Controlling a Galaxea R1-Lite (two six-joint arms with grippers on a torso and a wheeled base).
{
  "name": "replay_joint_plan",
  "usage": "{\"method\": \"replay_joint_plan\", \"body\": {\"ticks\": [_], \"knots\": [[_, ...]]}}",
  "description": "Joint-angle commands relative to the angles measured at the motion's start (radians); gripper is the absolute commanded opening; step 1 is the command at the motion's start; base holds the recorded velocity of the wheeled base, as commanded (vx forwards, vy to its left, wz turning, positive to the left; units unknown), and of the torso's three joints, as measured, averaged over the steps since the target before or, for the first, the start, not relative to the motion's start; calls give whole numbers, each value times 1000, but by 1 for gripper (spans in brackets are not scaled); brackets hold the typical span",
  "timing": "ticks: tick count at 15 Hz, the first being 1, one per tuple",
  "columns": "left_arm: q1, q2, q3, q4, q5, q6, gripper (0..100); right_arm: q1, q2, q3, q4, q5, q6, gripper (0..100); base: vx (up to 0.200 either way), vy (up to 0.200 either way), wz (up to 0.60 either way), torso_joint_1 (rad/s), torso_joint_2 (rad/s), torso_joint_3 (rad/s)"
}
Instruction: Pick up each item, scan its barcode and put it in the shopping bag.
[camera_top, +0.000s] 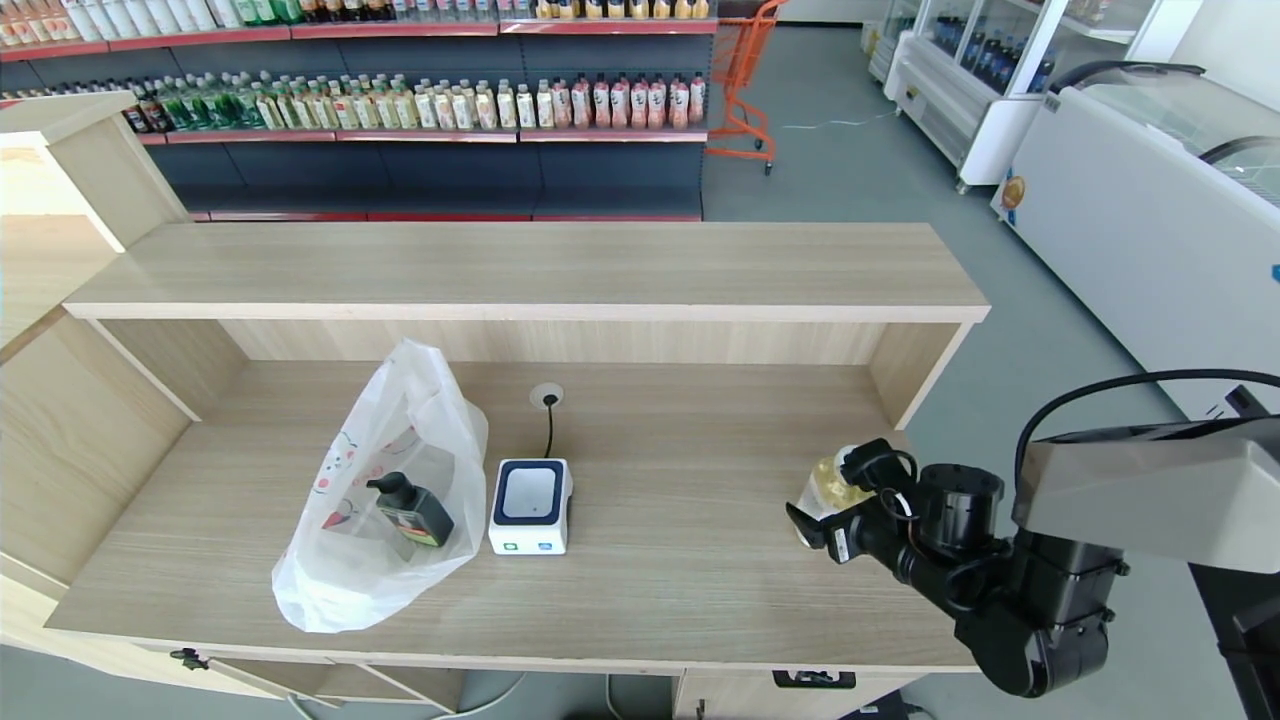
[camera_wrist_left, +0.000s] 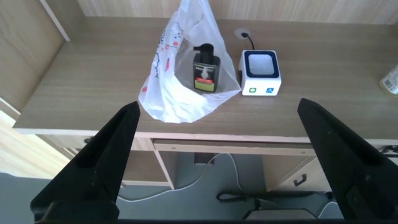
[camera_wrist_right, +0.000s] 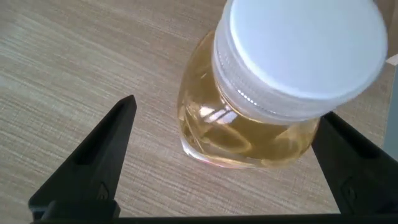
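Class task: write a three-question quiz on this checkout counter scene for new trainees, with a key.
1. True or false: the black pump bottle is inside the shopping bag beside the barcode scanner.
2. What is nearest the right gripper? A) barcode scanner B) white-lidded bottle of yellow liquid C) shopping bag
3. Short answer: are the right gripper's jaws open or shut?
Key: 1 true; 2 B; 3 open, either side of the bottle.

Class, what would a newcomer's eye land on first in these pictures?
Probably the white-lidded jar of yellow liquid at the right end of the counter, with the right pincer open on either side of it. Next, the white shopping bag at the left holding a black pump bottle, the scanner just beside it.
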Motion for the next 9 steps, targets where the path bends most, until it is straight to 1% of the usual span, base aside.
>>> {"method": "replay_joint_plan", "body": {"ticks": [1, 4, 8, 9], "knots": [[0, 0, 0, 0, 0, 0, 100, 5, 43, -49, -1, 0, -2, 100, 0, 0, 0, 0, 0, 0], [0, 0, 0, 0, 0, 0, 100, 5, 77, -109, -1, 0, -4, 100, 0, 0, 0, 0, 0, 0], [0, 0, 0, 0, 0, 0, 100, 8, 105, -153, 2, 0, -4, 100, 0, 0, 0, 0, 0, 0], [0, 0, 0, 0, 0, 0, 100, 10, 108, -157, 4, 0, -4, 0, 0, 0, 0, 0, 0, 0]]}}
